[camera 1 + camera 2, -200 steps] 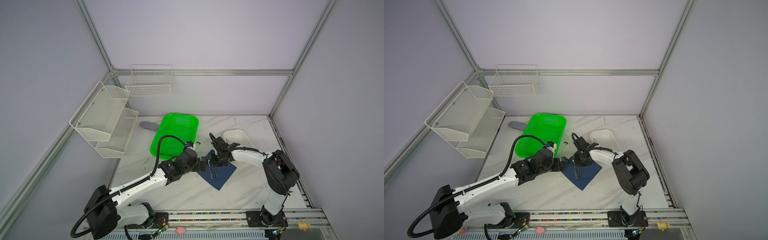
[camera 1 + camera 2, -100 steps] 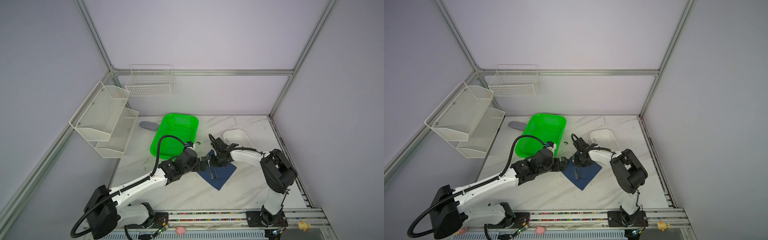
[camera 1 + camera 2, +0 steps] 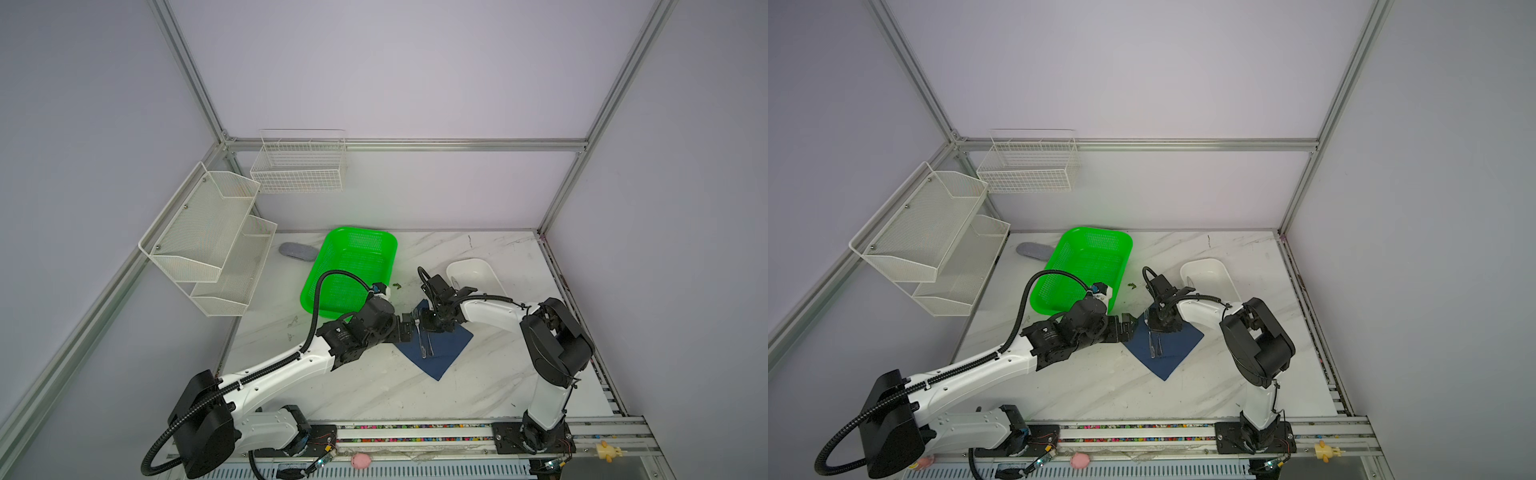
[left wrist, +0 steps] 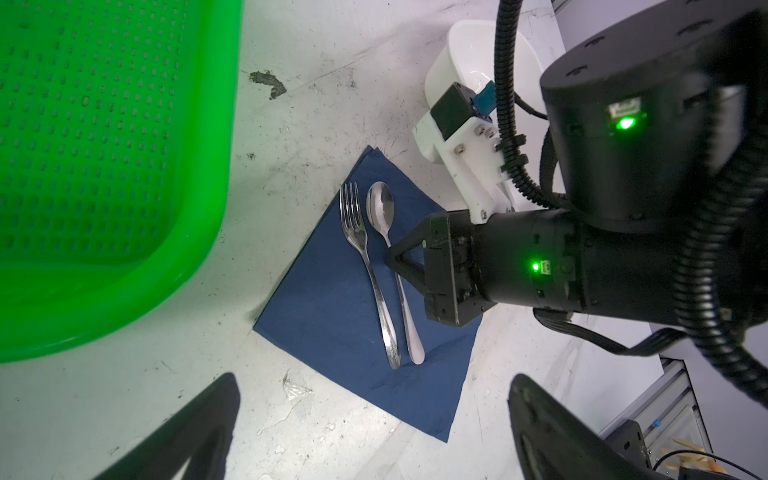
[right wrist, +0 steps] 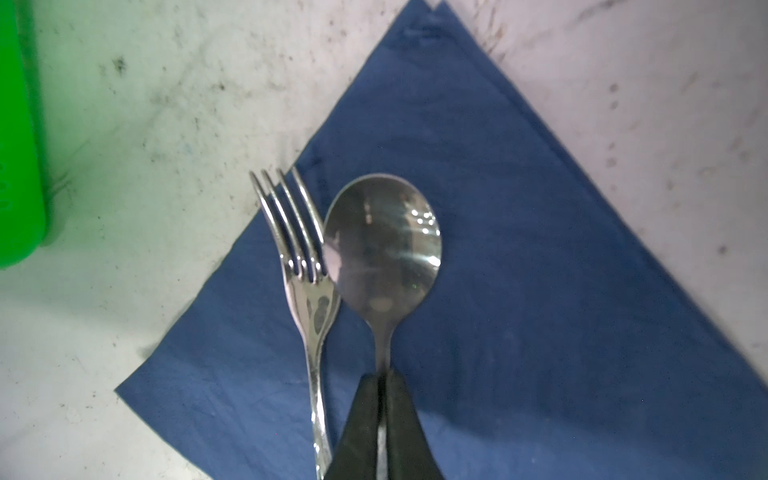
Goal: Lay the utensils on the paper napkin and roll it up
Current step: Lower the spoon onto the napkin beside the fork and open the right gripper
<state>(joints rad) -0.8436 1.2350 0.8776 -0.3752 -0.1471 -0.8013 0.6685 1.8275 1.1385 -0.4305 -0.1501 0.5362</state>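
Utensils (image 5: 382,249), a fork (image 4: 353,224) and a spoon (image 4: 380,205), lie side by side on the paper napkin (image 4: 328,299) on the counter (image 4: 299,124). My right end effector (image 5: 384,380), angled down, is clamped on the spoon neck, seen closely in both wrist views. My left end effector (image 4: 374,378) hovers beside, fingers apart.

You had two utensils in view: one fork (image 4: 354,224), one spoon (image 4: 380,208). You also had one navy napkin (image 4: 324,307), one green basket (image 3: 353,257), one white tray (image 3: 478,272), one wire wall basket (image 3: 299,178) and one two-tier mesh shelf (image 3: 208,232).
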